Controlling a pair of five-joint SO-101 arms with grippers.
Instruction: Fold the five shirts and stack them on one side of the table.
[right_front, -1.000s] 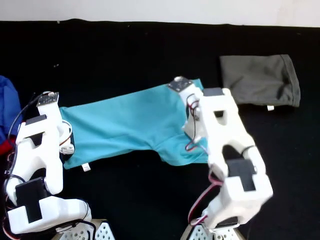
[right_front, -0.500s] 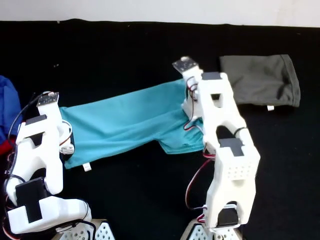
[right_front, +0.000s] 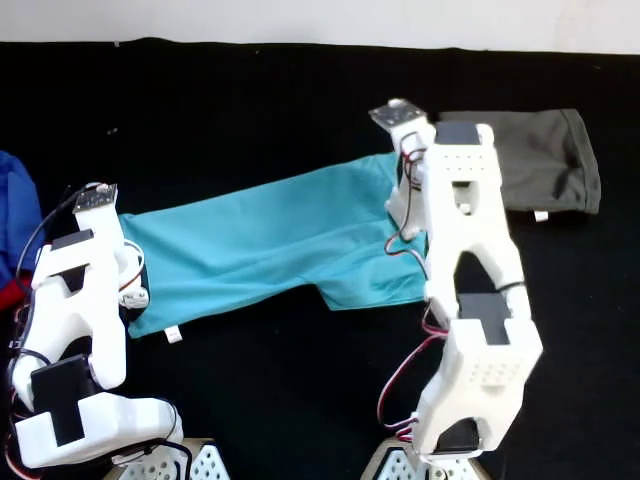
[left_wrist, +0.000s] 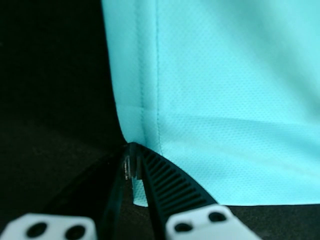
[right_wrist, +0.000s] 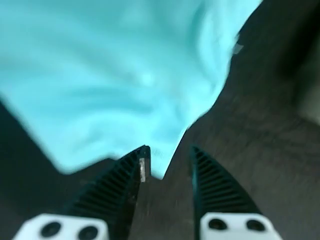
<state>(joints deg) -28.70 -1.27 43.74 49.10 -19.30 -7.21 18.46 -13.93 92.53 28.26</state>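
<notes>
The teal shirt lies stretched across the middle of the black bench, between the two arms, with one narrow end near the left arm and the wider end under the right arm. The left end effector has its jaws together on the hemmed corner of the cloth, so I judge it is clamped on the shirt there. The right end effector has its jaws apart, and a tip of the teal cloth sits just at the opening between them (whether the cloth is really inside the gap, I cannot tell). A grey shirt, already folded, rests at the far right side of the bench, close beside the right arm. A blue shirt waits at the left edge.

The step in hand seems to be the flattening of the teal shirt before the first fold. To do it well, the left side should hold its corner firmly as an anchor. The right side should take a good bite of the edge, not only the tip, because thin cloth slips out easily. The pull should be low and gentle along the bench, so the wrinkles near the right end go flat. The right arm should also avoid touching the grey shirt, or the finished fold may be disturbed.
</notes>
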